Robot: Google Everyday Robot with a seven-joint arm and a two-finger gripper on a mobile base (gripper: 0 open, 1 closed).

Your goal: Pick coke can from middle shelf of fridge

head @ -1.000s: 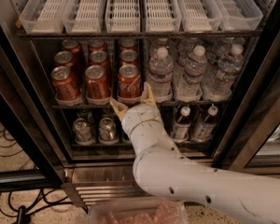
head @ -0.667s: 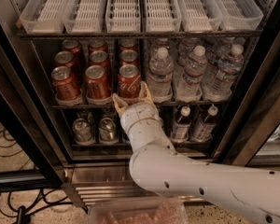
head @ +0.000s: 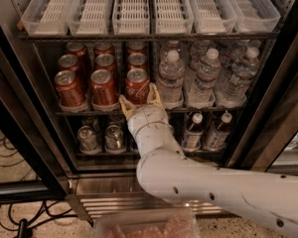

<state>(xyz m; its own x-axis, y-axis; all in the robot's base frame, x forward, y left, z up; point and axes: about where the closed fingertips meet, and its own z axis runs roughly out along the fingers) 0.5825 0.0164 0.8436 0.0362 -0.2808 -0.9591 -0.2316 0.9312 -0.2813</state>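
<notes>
One hand (head: pixel 139 99) spread around the coke can (head: pixel 137 85), middle shelf (head: pixel 89 113), dark-framed fridge (head: pixel 27 133), possibly speckled floor (head: pixel 47 221), cables (head: pixel 4 155).

Little writing can be read. White script is seen on the side of the coke can (head: pixel 137 85), the front can of the right-hand red lane on the middle shelf (head: pixel 89 112) of the fridge (head: pixel 109 205). It is taken for the Coca-Cola mark, though single letters cannot be made out. The other red cans (head: pixel 103 87) are turned so that only plain sides are shown. Pale labels are carried by the water bottles (head: pixel 170 78), but their wording cannot be read. The claw (head: pixel 139 99) is held at the foot of the coke can, its fingers (head: pixel 124 104) spread to either side of it.
</notes>
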